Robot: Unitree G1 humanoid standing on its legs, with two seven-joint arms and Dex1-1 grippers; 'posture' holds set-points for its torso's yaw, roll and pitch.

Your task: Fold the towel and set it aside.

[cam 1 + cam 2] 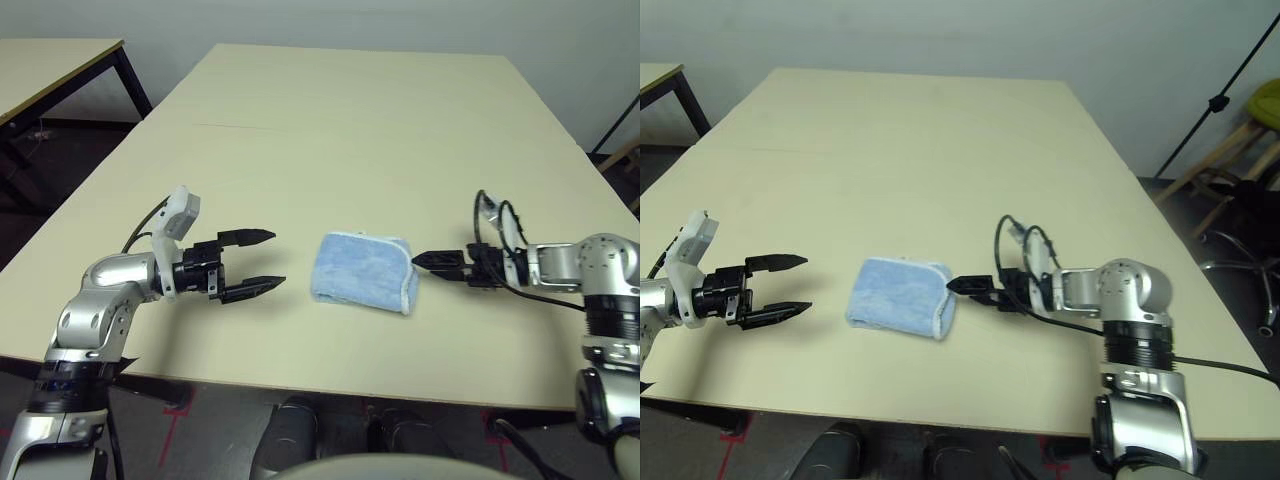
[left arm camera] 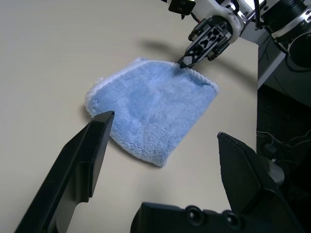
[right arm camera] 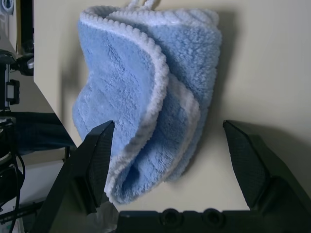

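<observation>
The light-blue towel [image 1: 362, 272] lies folded in layers near the front of the beige table [image 1: 330, 120], its white stitched edging facing right. A small white loop [image 3: 144, 5] sticks out at its far end. My left gripper [image 1: 277, 260] hovers open a short way left of the towel, fingers pointing at it with nothing between them. My right gripper [image 1: 420, 262] sits at the towel's right edge, tips just at the edging. In the right wrist view its fingers [image 3: 97, 155] stand wide apart, open, with the folded layers [image 3: 146, 92] ahead of them.
The table's front edge [image 1: 300, 385] runs close below the towel. Behind the towel stretches bare tabletop. A second table [image 1: 50, 60] stands at the far left. A wooden stool [image 1: 1240, 150] and a black stand pole [image 1: 1215, 100] are off to the right.
</observation>
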